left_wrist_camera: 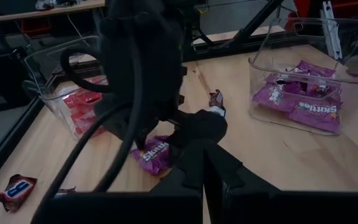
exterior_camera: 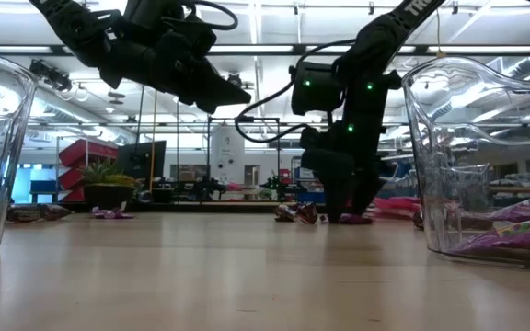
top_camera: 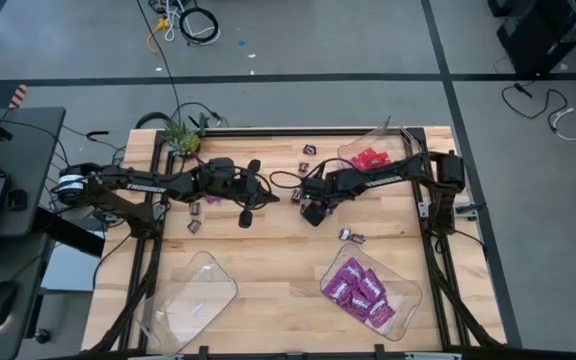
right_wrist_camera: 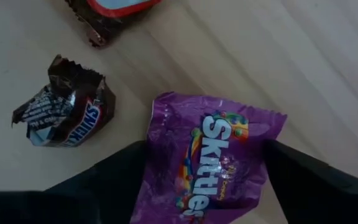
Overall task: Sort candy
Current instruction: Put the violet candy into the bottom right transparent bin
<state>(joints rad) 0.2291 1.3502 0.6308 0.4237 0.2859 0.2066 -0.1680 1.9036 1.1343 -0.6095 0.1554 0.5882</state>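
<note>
The purple Skittles packet (right_wrist_camera: 213,163) lies flat on the bare wood near the middle of the table (top_camera: 268,262), directly under the right gripper (right_wrist_camera: 207,186). In the right wrist view the packet sits between that gripper's two dark fingers (right_wrist_camera: 107,180), which stand one on each side of it, spread wide and seemingly just clear of the wrapper. Its printed name runs along the packet's longer side, which points in between the fingers, so they would close across its narrower width. Nothing is held yet.

Just beside the packet lies a small brown Snickers piece (right_wrist_camera: 64,112), apart from it, and a red-and-brown wrapper (right_wrist_camera: 114,12) lies a little further off. I judge the packet well centred for a pinch, with the Snickers piece far enough aside to stay out of it.

The tray of purple packets (top_camera: 368,290) stands at the near right corner, the tray of red packets (top_camera: 373,158) at the far right.

The left gripper (top_camera: 248,215) hovers to the left of the packet, shut and empty; the right arm is plainly the nearer.
</note>
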